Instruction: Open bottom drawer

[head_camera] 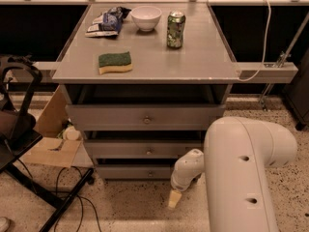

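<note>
Gripper [175, 198]: low over the speckled floor [130, 207], at the end of the white arm [246, 173], pointing down.
Gripper state: I cannot tell how far it is open; nothing is seen in its hold.
Bottom drawer [130, 172]: just above the gripper and to the picture's left, set back under the middle drawer [125, 150].
Knob [150, 173]: up and left of the gripper, apart from it.
Top drawer [111, 116]: higher above, its front the widest.
Sponge [115, 62], bowl [146, 17], can [175, 29]: far above, on the table top [193, 62].
Cardboard box [50, 146]: well apart, to the picture's left.
</note>
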Robot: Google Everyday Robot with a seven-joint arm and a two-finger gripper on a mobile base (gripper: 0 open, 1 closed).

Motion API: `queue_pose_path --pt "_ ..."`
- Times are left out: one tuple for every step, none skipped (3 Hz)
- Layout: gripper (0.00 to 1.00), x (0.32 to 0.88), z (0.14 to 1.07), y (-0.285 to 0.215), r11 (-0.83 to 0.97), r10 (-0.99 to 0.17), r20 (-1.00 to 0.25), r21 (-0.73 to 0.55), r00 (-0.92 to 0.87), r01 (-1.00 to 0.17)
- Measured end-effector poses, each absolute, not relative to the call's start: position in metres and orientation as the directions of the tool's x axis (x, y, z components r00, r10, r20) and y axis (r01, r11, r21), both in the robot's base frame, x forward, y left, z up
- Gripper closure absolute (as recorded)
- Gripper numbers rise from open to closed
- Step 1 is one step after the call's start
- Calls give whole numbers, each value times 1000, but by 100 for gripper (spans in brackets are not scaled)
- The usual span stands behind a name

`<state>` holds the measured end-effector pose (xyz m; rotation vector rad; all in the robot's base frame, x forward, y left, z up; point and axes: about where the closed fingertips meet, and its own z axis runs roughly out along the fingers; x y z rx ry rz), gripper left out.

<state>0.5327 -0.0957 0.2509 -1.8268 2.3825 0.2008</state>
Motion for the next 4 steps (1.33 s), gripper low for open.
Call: queue_pose_path --pt "0 547 241 -110 220 -958 -204 -67 -202 -973" --pt "0 579 230 -120 164 -971 -199 -160 -131 -973" --pt "0 597 215 -120 138 -980 -171 -185 -107 -973" --pt "0 604 187 -119 129 -986 -131 -172 -108 -977"
